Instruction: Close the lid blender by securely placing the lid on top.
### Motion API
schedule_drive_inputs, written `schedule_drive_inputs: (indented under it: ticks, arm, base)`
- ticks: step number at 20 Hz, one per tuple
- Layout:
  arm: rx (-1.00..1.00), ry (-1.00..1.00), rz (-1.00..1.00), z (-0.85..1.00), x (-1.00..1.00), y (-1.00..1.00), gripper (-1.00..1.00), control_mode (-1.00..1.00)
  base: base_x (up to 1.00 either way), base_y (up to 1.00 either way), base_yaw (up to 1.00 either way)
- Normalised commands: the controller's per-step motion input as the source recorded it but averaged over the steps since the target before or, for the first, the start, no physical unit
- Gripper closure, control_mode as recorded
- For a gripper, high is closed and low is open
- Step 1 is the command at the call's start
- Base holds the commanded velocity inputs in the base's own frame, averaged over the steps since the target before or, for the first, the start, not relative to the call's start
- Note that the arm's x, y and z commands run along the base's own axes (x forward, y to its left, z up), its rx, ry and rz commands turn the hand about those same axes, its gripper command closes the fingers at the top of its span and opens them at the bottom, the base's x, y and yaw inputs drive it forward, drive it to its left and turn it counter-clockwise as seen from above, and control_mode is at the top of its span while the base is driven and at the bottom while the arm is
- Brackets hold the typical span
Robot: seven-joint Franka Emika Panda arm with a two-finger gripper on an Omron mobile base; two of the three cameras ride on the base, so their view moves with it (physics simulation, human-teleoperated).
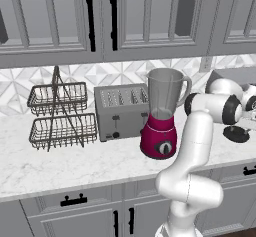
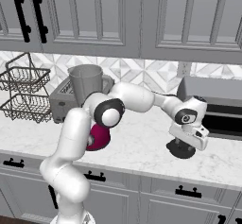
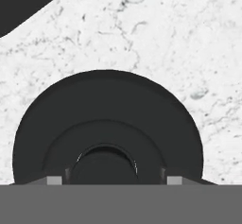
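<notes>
The lid [image 3: 108, 124], a flat round black disc with a raised centre knob, lies on the white marble counter right of the blender [image 1: 162, 116]. In the right base view the lid [image 2: 182, 150] sits directly under my hand. My gripper [image 3: 114, 180] points straight down at it, and its two fingertips [image 3: 54, 180] stand on either side of the knob with a gap to it, so it is open. The lid [image 1: 236, 134] shows past my forearm in the left base view. The blender has a magenta base and a clear grey jar [image 2: 85, 83] with an uncovered mouth.
A silver toaster [image 1: 121, 111] stands just left of the blender, and a two-tier wire basket rack [image 1: 60, 113] stands further left. A dark grey appliance [image 2: 212, 109] sits against the wall behind the lid. Wall cabinets hang above the counter.
</notes>
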Motion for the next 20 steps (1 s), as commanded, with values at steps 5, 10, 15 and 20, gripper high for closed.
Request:
schedule_drive_inputs:
  ticks: [5,10,15,20]
  arm:
    - [0.01,-0.01,0.0,-0.22,-0.05,0.13,1.0,-1.0]
    - [0.05,0.0,0.0,0.24,-0.51,0.29,1.0,-1.0]
    - [0.06,-0.02,0.0,1.0,-0.97,0.48,1.0,-1.0]
    - [0.0,0.0,0.0,1.0,-0.72,0.95,1.0,-1.0]
  base:
    - [0.0,0.0,0.0]
    - [0.0,0.0,0.0]
    - [0.0,0.0,0.0]
    - [0.0,0.0,0.0]
